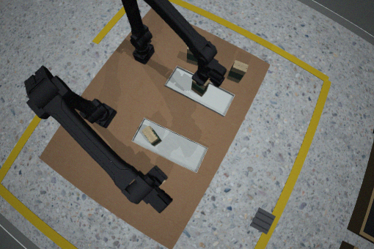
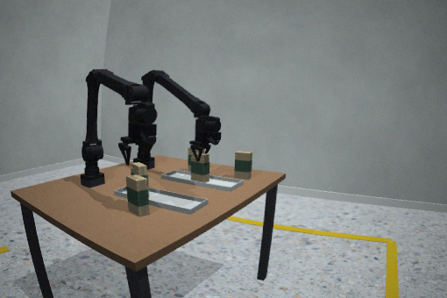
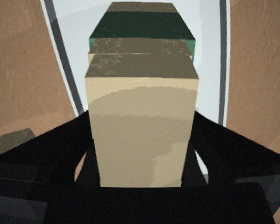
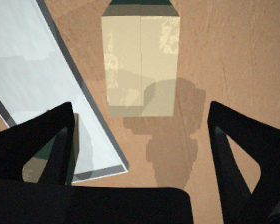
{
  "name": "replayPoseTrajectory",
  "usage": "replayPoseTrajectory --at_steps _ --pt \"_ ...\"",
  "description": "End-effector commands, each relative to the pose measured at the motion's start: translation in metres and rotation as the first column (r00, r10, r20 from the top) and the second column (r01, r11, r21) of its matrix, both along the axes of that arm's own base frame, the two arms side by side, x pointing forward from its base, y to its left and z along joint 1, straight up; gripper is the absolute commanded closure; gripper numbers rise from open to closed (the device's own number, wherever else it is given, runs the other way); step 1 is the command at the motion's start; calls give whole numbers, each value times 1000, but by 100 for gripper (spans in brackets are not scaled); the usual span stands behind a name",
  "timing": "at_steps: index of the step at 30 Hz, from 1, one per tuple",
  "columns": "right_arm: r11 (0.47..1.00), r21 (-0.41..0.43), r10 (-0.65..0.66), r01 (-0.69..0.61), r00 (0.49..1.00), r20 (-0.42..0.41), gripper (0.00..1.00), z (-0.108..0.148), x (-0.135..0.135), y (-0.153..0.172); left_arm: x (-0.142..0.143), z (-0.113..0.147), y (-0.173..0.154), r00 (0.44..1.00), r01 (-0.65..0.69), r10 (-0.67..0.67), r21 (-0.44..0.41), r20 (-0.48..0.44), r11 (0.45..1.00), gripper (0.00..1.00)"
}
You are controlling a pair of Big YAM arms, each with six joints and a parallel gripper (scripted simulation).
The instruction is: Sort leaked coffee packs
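Note:
My left gripper (image 1: 204, 78) is shut on the top of an upright tan-and-green coffee pack (image 1: 199, 88) standing within the far tray (image 1: 215, 97); the left wrist view shows the pack (image 3: 140, 123) between the fingers. My right gripper (image 4: 141, 111) is open and empty, hovering above another upright pack (image 4: 140, 50) that stands on the bench by the near tray's corner (image 2: 138, 195). A third pack (image 1: 151, 135) stands inside the near tray (image 1: 178, 148). Two more packs stand on the bench: one (image 1: 237, 70) at the far edge, one (image 1: 191, 56) partly hidden behind the left arm.
The two grey-rimmed trays lie parallel in the middle of the brown bench. The arm bases (image 1: 143, 53) stand at the back edge. The right arm's long links (image 1: 94, 146) cross above the bench's front left part. The bench edge lies close to the far pack.

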State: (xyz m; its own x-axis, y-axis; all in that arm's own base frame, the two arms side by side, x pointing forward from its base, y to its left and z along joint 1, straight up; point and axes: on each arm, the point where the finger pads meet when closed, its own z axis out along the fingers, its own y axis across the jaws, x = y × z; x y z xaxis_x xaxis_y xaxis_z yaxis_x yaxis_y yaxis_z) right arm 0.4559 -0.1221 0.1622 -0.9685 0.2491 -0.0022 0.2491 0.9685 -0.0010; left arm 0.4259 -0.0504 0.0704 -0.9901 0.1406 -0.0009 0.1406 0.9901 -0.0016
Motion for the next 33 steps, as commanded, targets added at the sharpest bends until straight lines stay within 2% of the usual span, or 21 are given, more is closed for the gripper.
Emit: replayPoseTrajectory --at_steps 1,2,33 --pt "1000 -8 3 -3 999 34 21 13 10 0 12 10 -1 999 -4 4 -2 33 1000 74" --pt "1000 -8 3 -3 999 34 21 13 10 0 12 10 -1 999 -4 4 -2 33 1000 21" --pt "1000 -8 3 -3 999 34 21 13 10 0 12 10 -1 999 -4 4 -2 33 1000 21"
